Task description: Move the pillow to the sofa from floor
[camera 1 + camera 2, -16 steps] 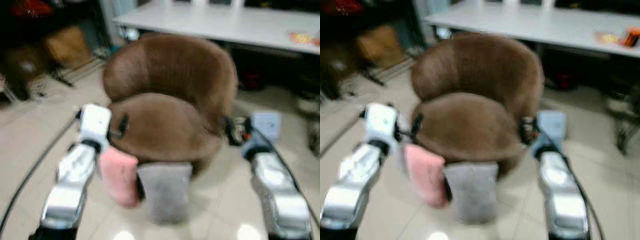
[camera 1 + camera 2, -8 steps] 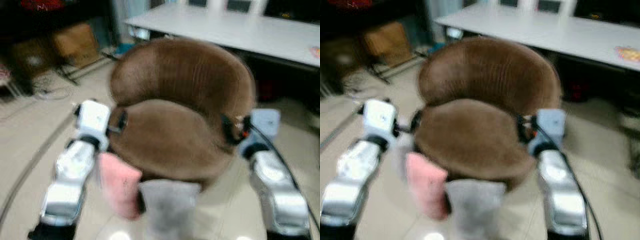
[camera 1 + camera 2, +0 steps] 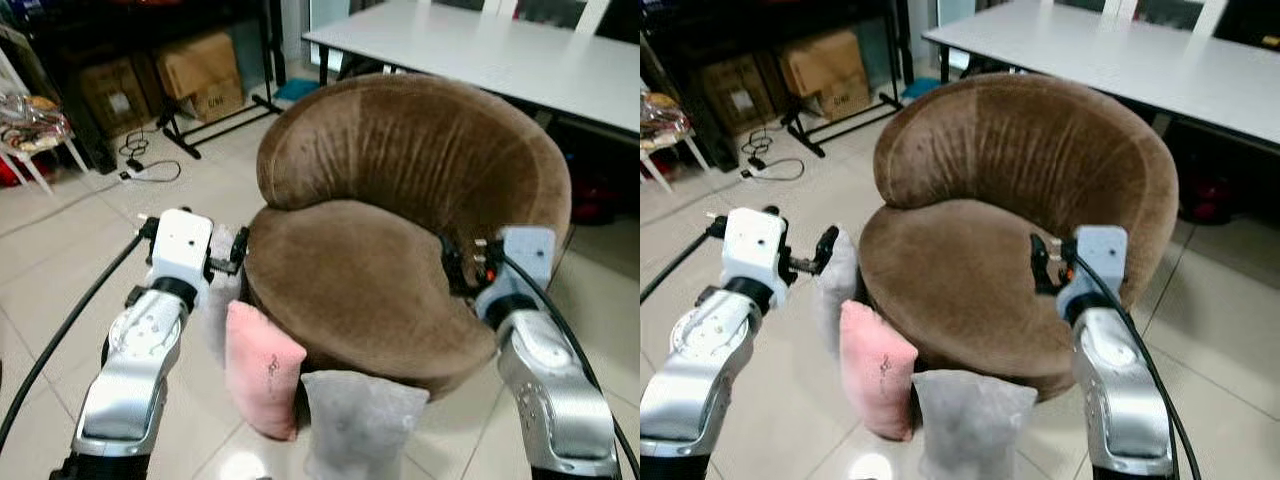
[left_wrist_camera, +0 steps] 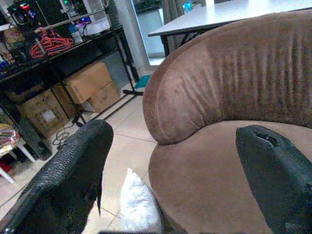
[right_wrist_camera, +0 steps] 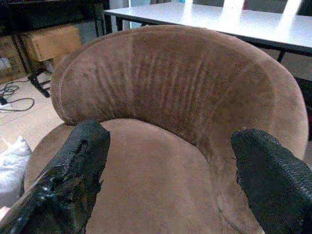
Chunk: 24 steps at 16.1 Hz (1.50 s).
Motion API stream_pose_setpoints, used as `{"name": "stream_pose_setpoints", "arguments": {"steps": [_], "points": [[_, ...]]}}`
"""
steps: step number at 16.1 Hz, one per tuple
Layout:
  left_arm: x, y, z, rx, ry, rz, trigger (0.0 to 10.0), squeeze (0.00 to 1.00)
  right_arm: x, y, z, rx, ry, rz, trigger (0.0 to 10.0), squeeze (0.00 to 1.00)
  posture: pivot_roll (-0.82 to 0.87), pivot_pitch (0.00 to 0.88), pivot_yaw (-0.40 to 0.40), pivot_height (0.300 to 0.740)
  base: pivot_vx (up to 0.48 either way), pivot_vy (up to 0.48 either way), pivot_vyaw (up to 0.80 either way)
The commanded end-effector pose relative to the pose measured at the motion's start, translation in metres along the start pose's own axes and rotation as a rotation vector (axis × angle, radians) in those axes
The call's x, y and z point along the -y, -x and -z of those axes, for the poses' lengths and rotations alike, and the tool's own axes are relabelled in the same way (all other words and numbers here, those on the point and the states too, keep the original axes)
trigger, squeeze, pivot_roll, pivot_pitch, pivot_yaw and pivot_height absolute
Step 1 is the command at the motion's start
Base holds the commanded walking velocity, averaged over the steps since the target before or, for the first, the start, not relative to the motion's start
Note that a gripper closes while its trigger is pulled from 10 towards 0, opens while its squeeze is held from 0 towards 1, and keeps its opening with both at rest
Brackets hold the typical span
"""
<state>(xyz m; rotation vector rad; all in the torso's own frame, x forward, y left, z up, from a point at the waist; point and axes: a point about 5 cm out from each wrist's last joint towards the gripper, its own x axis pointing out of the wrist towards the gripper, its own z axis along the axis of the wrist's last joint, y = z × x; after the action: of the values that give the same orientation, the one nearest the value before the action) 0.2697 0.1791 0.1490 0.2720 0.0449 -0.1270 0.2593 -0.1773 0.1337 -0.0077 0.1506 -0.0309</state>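
1. Before you stands the round brown sofa (image 3: 400, 230), its seat bare; its base is hidden behind the cushions leaning against its front.
2. Behind it runs a white bench (image 3: 480, 55), cut off at the frame's top and right edges.
3. On the tiled floor (image 3: 70, 250) three pillows stand propped against the sofa's front: a grey pillow (image 3: 360, 425), its lower end cut off by the frame; a pink pillow (image 3: 262, 372) touching it on your left; and a white pillow (image 3: 837, 285), partly hidden behind the left arm.
4. Your left tool (image 4: 170, 170) hovers beside the sofa's left edge, above the white pillow, fingers spread wide and holding nothing.
5. Your right tool (image 5: 170, 161) hangs over the sofa's right side, fingers likewise wide apart and empty.
6. Cardboard boxes (image 3: 200, 75) sit under dark shelving at far left; their labels are too small to read.
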Motion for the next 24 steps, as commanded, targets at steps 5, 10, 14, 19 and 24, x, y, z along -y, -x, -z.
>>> {"name": "stream_pose_setpoints", "arguments": {"steps": [5, 10, 14, 19, 24], "points": [[-0.0038, 0.0038, 0.0007, 0.019, -0.035, -0.017, 10.0, 0.0, 0.0018, 0.0036, -0.0042, 0.029, -0.022, 0.01, 10.0, 0.0, -0.06, 0.0, 0.022, 0.65, 0.0, 0.0, 0.0], [-0.0038, 0.0066, -0.0003, 0.043, -0.038, -0.045, 10.0, 0.0, 0.0027, 0.0037, -0.0012, 0.006, -0.004, 0.017, 10.0, 0.0, -0.06, 0.0, 0.016, 0.6, 0.0, 0.0, 0.0], [-0.005, 0.0051, 0.0, 0.07, -0.035, -0.037, 10.0, 0.0, 0.0028, 0.0032, 0.0, -0.01, 0.001, 0.025, 10.0, 0.0, -0.06, 0.0, 0.014, 0.565, 0.0, 0.0, 0.0], [-0.0029, 0.0047, 0.0007, 0.07, -0.016, 0.005, 10.0, 0.0, 0.0009, 0.0016, 0.0018, -0.027, 0.042, 0.004, 10.0, 0.0, -0.06, 0.0, 0.014, 0.541, 0.104, 0.0, 0.0], [-0.0029, 0.0053, 0.0013, 0.064, -0.008, 0.013, 10.0, 0.0, 0.0007, 0.0016, 0.0011, -0.028, 0.06, 0.011, 10.0, 0.0, -0.06, 0.0, 0.015, 0.541, 0.326, 0.0, 0.0]]}}
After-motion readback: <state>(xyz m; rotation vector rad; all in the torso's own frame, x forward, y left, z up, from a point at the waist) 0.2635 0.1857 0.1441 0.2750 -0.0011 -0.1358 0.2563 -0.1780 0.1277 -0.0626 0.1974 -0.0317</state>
